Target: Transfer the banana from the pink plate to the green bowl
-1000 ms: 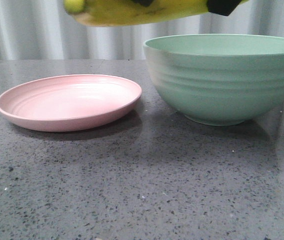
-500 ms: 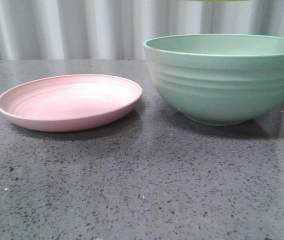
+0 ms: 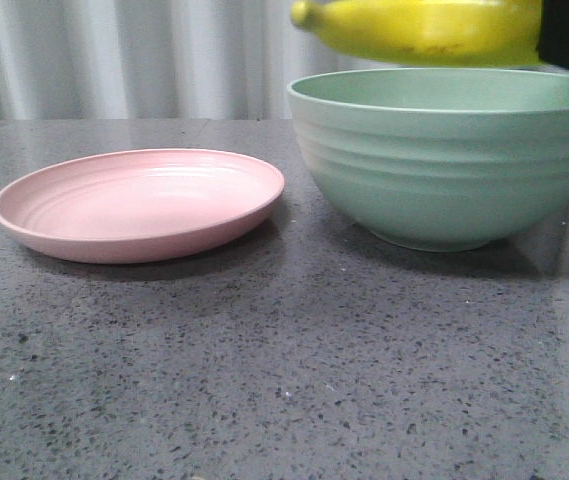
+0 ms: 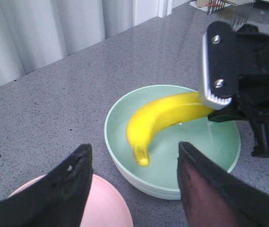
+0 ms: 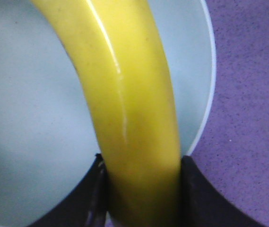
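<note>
- We see the banana (image 3: 424,30) in the air just above the rim of the green bowl (image 3: 444,170), lying nearly level, with its free tip toward the left.
- The right gripper (image 5: 141,189) has its fingers closed on the banana near one end (the right wrist view shows the yellow skin pressed between both dark fingers).
- The left gripper (image 4: 132,184) hovers near the bowl with its fingers wide apart, and it holds nothing.
- The pink plate (image 3: 139,205) sits on the tabletop (image 3: 284,380) to the left of the bowl and carries nothing, so we judge the transfer is nearly done: only lowering and release remain.
- We think the banana is light and rather stiff, but its skin is glossy and may slip; strong pressure could bruise it.
- Because the hold is near one end, the long free part can swing or turn in the fingers. A hold nearer the middle would be steadier.
- We would lower it well inside the bowl before opening, so that it does not hit the rim.
</note>
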Motion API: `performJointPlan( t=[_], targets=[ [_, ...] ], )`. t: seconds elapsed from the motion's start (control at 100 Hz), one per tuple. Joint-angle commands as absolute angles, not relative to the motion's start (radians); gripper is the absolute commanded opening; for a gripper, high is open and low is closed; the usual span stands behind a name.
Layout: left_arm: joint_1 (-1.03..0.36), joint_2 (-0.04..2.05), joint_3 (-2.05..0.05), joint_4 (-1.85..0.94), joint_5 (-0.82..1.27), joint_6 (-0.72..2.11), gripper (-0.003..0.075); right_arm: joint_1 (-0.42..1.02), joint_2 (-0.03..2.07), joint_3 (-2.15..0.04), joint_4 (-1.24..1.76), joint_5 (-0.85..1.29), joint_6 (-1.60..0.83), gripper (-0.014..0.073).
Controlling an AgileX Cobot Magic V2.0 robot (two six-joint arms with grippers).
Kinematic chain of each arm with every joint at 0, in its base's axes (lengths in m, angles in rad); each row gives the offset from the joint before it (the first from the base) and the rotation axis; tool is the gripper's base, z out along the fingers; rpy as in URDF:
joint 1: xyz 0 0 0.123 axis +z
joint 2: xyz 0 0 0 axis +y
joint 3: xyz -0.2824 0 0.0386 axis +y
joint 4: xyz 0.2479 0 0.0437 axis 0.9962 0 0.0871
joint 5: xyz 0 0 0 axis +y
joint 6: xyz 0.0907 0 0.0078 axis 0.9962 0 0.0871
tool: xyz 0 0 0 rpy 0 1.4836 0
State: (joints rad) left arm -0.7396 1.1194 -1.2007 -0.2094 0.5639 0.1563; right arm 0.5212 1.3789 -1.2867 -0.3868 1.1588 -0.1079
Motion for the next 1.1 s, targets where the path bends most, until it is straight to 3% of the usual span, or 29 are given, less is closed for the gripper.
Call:
performJointPlan(
  t=[0.0, 0.14, 0.29, 0.39, 0.7, 0.82, 0.89, 1.01, 1.09],
  targets=[
    [-0.736, 1.099, -1.236, -0.229, 0.492, 0.146, 0.0368, 0.513, 1.364, -1.318, -0.419, 1.133, -0.088, -0.0039],
    [-0.736, 1.099, -1.236, -0.231, 0.492, 0.146, 0.0368, 0.513, 1.367, -1.318, -0.419, 1.114, -0.081, 0.0006],
    [-0.736, 1.099, -1.236, -0.233, 0.495, 0.146, 0.0368, 0.513, 1.367, -1.318, -0.429, 1.104, -0.049, 0.0247],
    [-0.736, 1.099, -1.236, -0.233, 0.499, 0.146, 0.0368, 0.513, 1.367, -1.318, -0.448, 1.103, -0.04, 0.0356],
    [-0.736, 1.099, -1.236, -0.233, 0.512, 0.146, 0.0368, 0.513, 1.363, -1.318, -0.538, 1.103, 0.016, 0.0372],
    [-0.736, 1.093, -1.236, -0.233, 0.513, 0.146, 0.0365, 0.513, 1.339, -1.335, -0.547, 1.129, 0.035, 0.0335],
    [-0.736, 1.089, -1.236, -0.233, 0.519, 0.146, 0.0328, 0.513, 1.312, -1.339, -0.545, 1.13, 0.051, 0.0233],
    [-0.736, 1.066, -1.225, -0.233, 0.521, 0.146, 0.0155, 0.513, 1.248, -1.339, -0.538, 1.125, 0.071, -0.0043],
    [-0.736, 1.04, -1.208, -0.226, 0.521, 0.146, 0.0013, 0.513, 1.201, -1.339, -0.529, 1.118, 0.091, -0.0062]
  ],
)
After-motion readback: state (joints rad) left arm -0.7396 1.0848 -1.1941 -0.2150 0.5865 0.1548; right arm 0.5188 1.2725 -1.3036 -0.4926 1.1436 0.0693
